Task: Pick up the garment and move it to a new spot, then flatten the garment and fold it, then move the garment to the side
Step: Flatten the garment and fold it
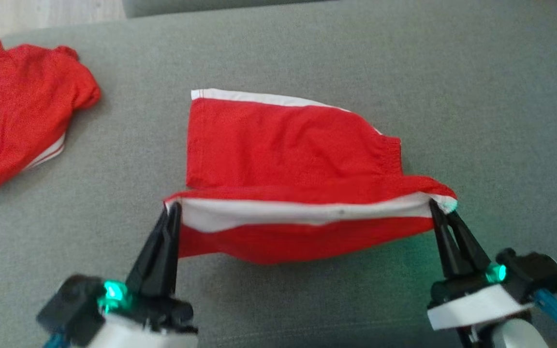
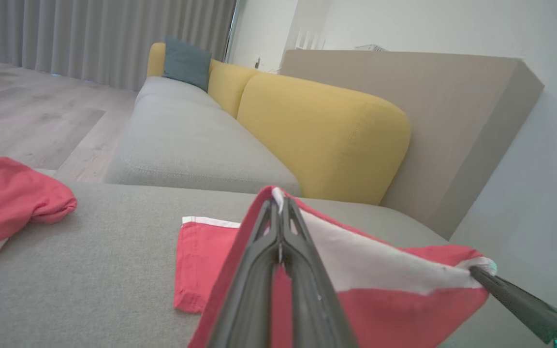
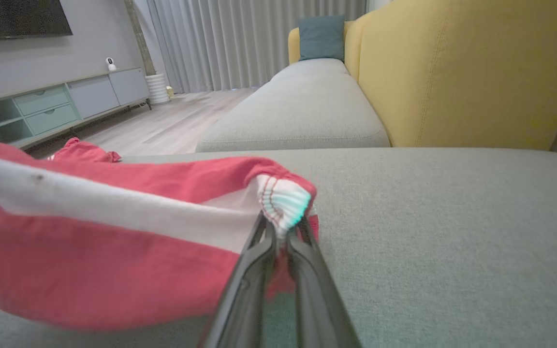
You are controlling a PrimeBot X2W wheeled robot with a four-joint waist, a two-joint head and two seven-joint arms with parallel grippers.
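Observation:
The garment (image 1: pixel 288 159) is a pair of red shorts with white side stripes, lying on the grey cushion at the middle. Its near half is lifted off the cushion and stretched between my two grippers, white stripe facing up. My left gripper (image 1: pixel 174 207) is shut on the lifted hem corner at the left, also seen in the left wrist view as the left gripper (image 2: pixel 278 205) pinching red and white cloth. My right gripper (image 1: pixel 437 205) is shut on the waistband corner at the right; the right wrist view shows the right gripper (image 3: pixel 281 227) clamped on the gathered elastic edge of the garment (image 3: pixel 90 232).
A second red garment with white trim (image 1: pixel 22 111) lies crumpled at the far left of the grey cushion (image 1: pixel 476 96). Beyond the cushion's far edge are a yellow sofa back (image 2: pixel 317 130), a grey seat (image 3: pixel 302 111) and wooden floor (image 2: pixel 27 111).

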